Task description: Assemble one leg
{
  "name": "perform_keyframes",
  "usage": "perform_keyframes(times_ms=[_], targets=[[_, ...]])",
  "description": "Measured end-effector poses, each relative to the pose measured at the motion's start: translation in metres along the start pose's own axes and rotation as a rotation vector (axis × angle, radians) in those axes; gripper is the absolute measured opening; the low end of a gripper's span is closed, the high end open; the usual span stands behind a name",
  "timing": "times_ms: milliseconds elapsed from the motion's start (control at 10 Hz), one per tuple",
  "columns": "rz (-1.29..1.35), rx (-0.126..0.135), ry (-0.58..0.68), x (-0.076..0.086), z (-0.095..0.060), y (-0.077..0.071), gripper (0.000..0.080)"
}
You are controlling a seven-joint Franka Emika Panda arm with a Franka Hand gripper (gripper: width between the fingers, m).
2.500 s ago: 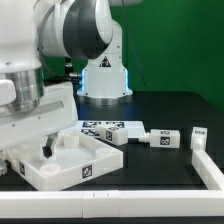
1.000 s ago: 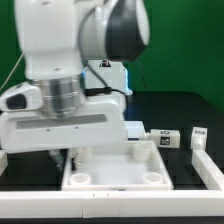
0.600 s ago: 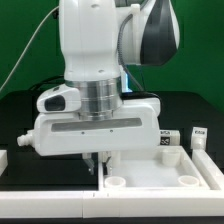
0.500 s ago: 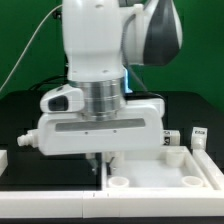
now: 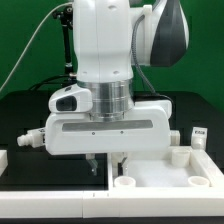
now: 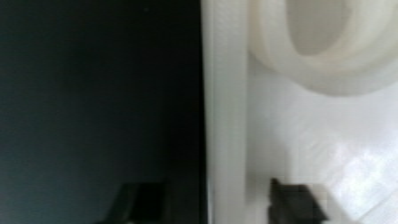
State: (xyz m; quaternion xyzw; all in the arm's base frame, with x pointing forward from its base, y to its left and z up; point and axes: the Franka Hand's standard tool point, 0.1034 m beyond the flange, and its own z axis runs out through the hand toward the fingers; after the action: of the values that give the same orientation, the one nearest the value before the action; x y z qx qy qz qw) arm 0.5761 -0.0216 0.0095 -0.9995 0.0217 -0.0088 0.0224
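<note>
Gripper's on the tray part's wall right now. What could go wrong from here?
1. The gripper straddles the wall of the tray-shaped part, but whether it is clamped is unclear; the part may slip or tilt.
2. The part's far corner sits close to a leg at the exterior view's right; sliding that way could knock it.

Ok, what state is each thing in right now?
Tool: lowered astride the tray's wall, grip unclear.
Tray: flat on the table, open side up.
Leg: loose on the table, untouched.
Other leg: loose, partly hidden by the arm.
</note>
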Motion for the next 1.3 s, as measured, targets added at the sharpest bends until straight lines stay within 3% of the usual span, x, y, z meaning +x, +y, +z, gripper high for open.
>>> perform_keyframes(times_ms=[100, 200, 300, 500, 600, 1000, 1100, 1200, 1300], targets=[[0.006, 0.001, -0.002, 0.0, -0.001, 0.001, 0.0307], [0.015, 0.009, -0.031, -0.006, -0.012, 0.002, 0.0485], [0.018, 0.026, -0.081, -0.014, -0.026, 0.0, 0.0612], [0.016, 0.056, -0.177, -0.035, -0.053, -0.007, 0.0638], [-0.007, 0.054, -0.251, -0.041, -0.064, -0.014, 0.0647], [-0.021, 0.089, -0.511, -0.049, -0.059, -0.022, 0.0649], [-0.042, 0.032, -0.576, -0.057, -0.061, -0.028, 0.0649], [-0.073, -0.014, -0.696, -0.08, -0.065, -0.04, 0.0649], [-0.086, -0.02, -0.717, -0.088, -0.061, -0.046, 0.0649]])
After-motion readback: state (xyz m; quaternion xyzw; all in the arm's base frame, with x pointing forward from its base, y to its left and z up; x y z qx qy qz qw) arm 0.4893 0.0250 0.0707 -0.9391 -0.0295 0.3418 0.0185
